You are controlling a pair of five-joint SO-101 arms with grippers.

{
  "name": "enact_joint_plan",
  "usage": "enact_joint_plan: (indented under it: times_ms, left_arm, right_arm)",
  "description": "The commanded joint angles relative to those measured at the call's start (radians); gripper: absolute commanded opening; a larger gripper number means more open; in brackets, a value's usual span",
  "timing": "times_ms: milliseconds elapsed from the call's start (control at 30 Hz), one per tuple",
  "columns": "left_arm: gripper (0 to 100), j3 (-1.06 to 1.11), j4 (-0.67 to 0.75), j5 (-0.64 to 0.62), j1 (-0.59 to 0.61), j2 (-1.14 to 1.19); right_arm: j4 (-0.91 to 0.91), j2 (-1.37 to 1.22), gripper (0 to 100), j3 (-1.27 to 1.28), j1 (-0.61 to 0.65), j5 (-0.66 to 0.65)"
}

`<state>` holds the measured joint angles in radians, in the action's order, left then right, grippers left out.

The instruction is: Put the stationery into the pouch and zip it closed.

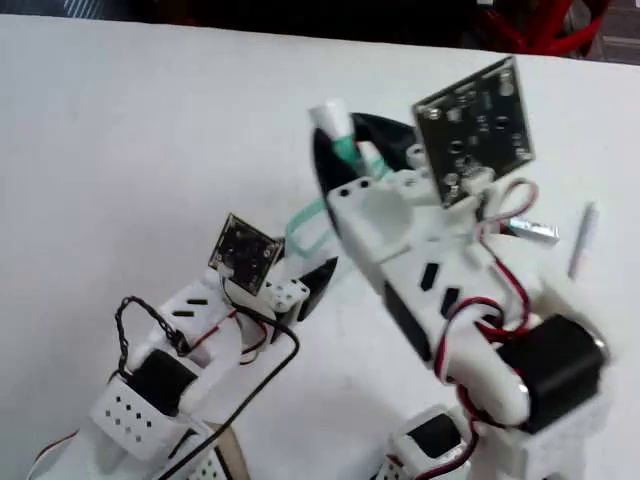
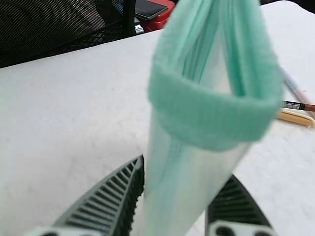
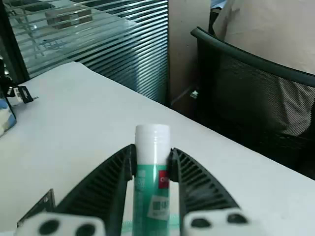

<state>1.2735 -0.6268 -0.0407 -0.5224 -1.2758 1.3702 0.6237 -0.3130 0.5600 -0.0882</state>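
High view: the right gripper (image 1: pixel 355 150) clamps a cylindrical, white-capped glue stick (image 1: pixel 333 120) over the white table (image 1: pixel 120 120).

Left wrist view: the left gripper (image 2: pixel 183 179) pinches the translucent, mint-edged pouch (image 2: pixel 206 113) between ribbed black fingers.

Right wrist view: the stick stands upright between the jaws.

White table (image 1: pixel 120 120), black mesh chair (image 3: pixel 251 98), slatted blinds (image 3: pixel 118 39) behind

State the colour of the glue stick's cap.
White cap on a green glue stick; best seen in the right wrist view.
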Motion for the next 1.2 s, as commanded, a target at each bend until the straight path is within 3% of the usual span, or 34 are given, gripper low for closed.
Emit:
enact_joint_plan:
  times_ms: [0,400,600,1167]
  left_arm:
    - [20,-0.054,0.0,-0.009,0.005,-0.001]
    - [20,-0.057,0.003,-0.008,0.012,0.001]
    - [20,-0.057,0.005,-0.008,0.025,0.001]
    - [20,-0.063,0.005,0.028,0.035,-0.004]
  right_arm:
    - [-0.113,0.038,1.8,0.1,0.033,0.012]
    - [-0.753,0.501,1.7,0.947,0.058,0.012]
    - [-0.941,0.496,1.7,1.063,0.056,0.012]
    - [-1.214,0.495,1.7,1.275,-0.005,0.003]
